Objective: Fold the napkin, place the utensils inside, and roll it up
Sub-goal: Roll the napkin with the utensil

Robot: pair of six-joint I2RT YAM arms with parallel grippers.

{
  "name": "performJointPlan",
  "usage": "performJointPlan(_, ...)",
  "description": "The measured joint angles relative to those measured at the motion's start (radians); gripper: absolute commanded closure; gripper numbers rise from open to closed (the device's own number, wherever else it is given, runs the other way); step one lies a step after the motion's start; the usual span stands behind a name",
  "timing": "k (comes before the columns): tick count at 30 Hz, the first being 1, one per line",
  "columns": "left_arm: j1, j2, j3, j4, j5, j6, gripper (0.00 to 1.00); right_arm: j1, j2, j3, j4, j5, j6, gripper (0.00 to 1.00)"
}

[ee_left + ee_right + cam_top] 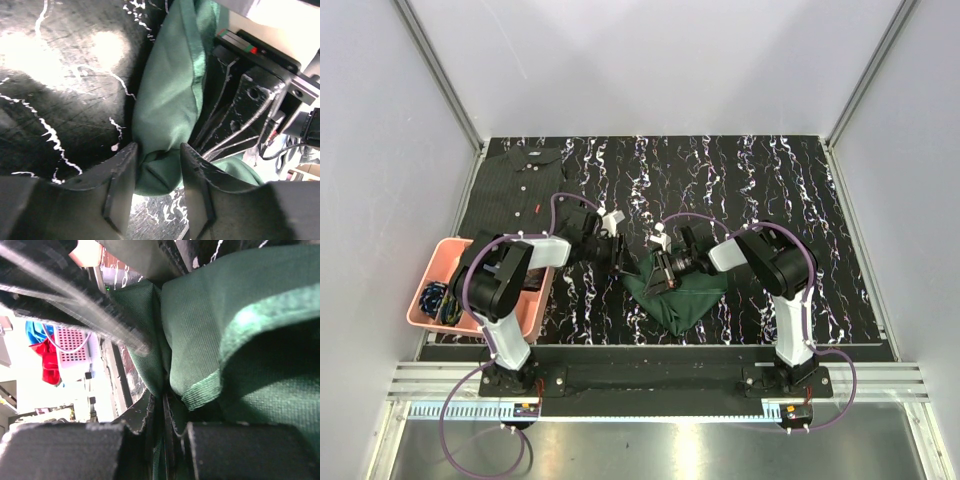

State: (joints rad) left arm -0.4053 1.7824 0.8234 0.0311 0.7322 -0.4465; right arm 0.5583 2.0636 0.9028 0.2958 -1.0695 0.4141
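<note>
The dark green napkin (682, 298) lies bunched in a rough triangle at the table's front middle. My left gripper (621, 259) is at its left upper corner and my right gripper (659, 275) is just right of it, the two nearly touching. In the left wrist view my left gripper (158, 148) is shut on a bunched fold of the napkin (170, 90). In the right wrist view my right gripper (165, 410) is shut tight on a thin napkin edge (210, 320). A small orange-red sliver (536, 209) by the shirt may be the fork; it is too small to tell.
A dark pinstriped shirt (520, 178) lies at the back left of the black marbled table (790, 200). A pink basket (438, 258) with dark and blue things stands on the table's left front corner. Grey walls close in the back and sides.
</note>
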Motion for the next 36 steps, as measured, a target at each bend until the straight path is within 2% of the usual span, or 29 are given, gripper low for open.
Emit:
performJointPlan(3, -0.003, -0.004, -0.006, 0.016, 0.012, -0.006, 0.44, -0.007, 0.007, 0.002, 0.0, -0.014, 0.004, 0.88)
performJointPlan(7, -0.008, -0.017, -0.015, 0.022, 0.012, -0.006, 0.44, -0.011, 0.014, 0.008, 0.0, -0.024, 0.013, 0.88)
performJointPlan(10, -0.008, -0.017, -0.015, 0.023, 0.013, -0.006, 0.46, -0.014, 0.02, 0.014, -0.001, -0.032, 0.019, 0.88)
performJointPlan(13, -0.008, -0.017, -0.015, 0.021, 0.012, -0.006, 0.52, -0.02, 0.03, 0.023, -0.001, -0.046, 0.029, 0.87)
performJointPlan(16, -0.008, -0.017, -0.019, 0.016, 0.008, -0.005, 0.62, -0.024, 0.035, 0.027, -0.001, -0.056, 0.036, 0.87)
performJointPlan(17, -0.008, -0.017, -0.021, 0.016, 0.008, -0.005, 0.71, -0.025, 0.038, 0.03, -0.001, -0.06, 0.038, 0.87)
performJointPlan(22, -0.008, -0.016, -0.028, 0.001, 0.003, -0.001, 0.98, -0.031, 0.051, 0.048, -0.001, -0.074, 0.047, 0.85)
performJointPlan(26, -0.008, -0.016, -0.026, -0.03, -0.006, 0.003, 1.0, -0.032, 0.06, 0.071, -0.017, -0.07, 0.045, 0.71)
performJointPlan(30, -0.008, -0.014, 0.008, -0.106, -0.034, 0.01, 1.0, -0.035, 0.062, 0.125, -0.098, -0.051, 0.018, 0.52)
performJointPlan(33, -0.009, -0.006, 0.068, -0.191, -0.08, 0.027, 1.0, -0.036, 0.051, 0.183, -0.179, -0.022, -0.017, 0.45)
performJointPlan(36, -0.009, 0.005, 0.121, -0.257, -0.116, 0.039, 1.0, -0.039, 0.001, 0.225, -0.268, 0.072, -0.069, 0.41)
